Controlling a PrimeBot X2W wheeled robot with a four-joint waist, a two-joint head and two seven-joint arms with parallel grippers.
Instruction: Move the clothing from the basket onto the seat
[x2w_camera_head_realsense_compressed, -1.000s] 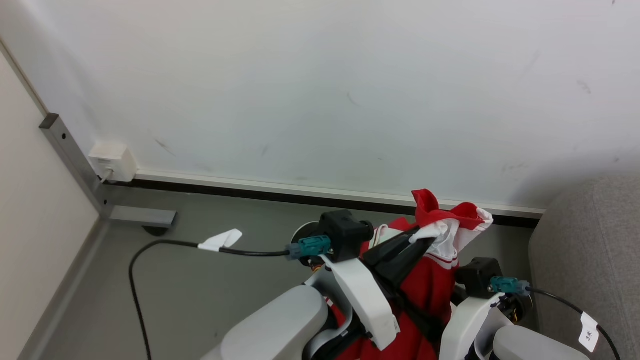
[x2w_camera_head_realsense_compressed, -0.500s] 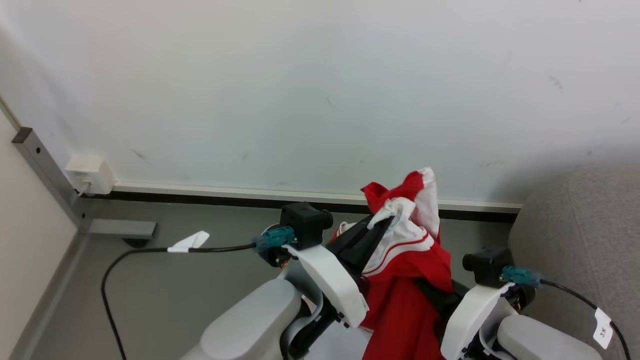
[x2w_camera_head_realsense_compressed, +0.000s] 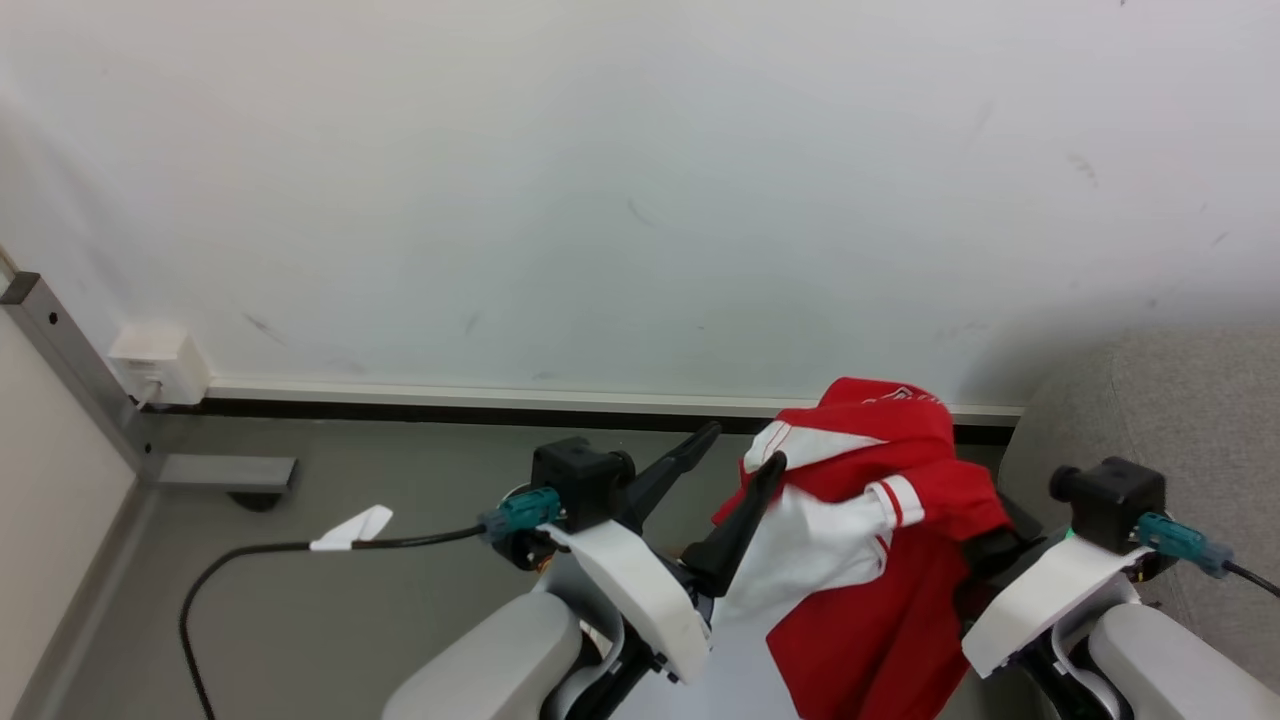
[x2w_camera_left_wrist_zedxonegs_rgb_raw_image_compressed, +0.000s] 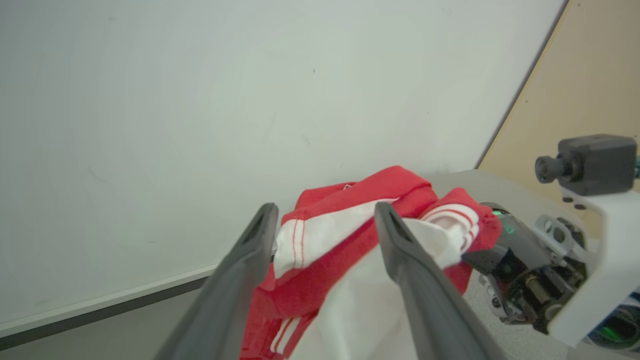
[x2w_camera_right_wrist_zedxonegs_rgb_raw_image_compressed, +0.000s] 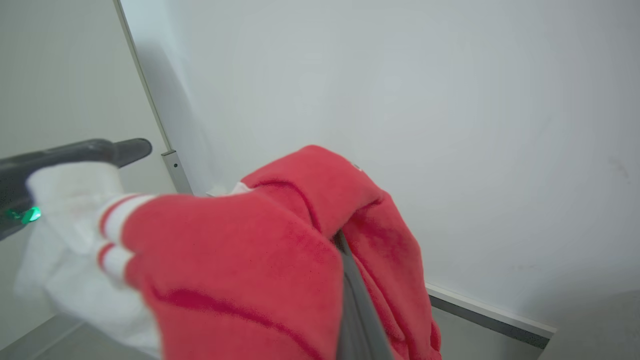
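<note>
While a thin black cable (x2w_camera_head_realsense_compressed: 430, 540) with a white tag is hanging from its camera above the grey floor (x2w_camera_head_realsense_compressed: 400, 460), the left gripper (x2w_camera_head_realsense_compressed: 738, 452) is reaching up and forward with its two long dark fingers (x2w_camera_head_realsense_compressed: 745, 510) standing spread wide and clamping nothing. One of them is resting against a white panel of the bright red fabric garment with white panels and red-striped white cuffs (x2w_camera_head_realsense_compressed: 880, 480). That garment is hanging in the air between the two arms, in front of the pale wall (x2w_camera_head_realsense_compressed: 640, 180), draping down over the right gripper (x2w_camera_right_wrist_zedxonegs_rgb_raw_image_compressed: 347, 280). In the right wrist view, the right gripper's fingers are pressing together on a fold of red cloth. At the right, the large light grey fabric-upholstered sofa (x2w_camera_head_realsense_compressed: 1190, 400) is standing just beside the garment, which is not lying on it.
</note>
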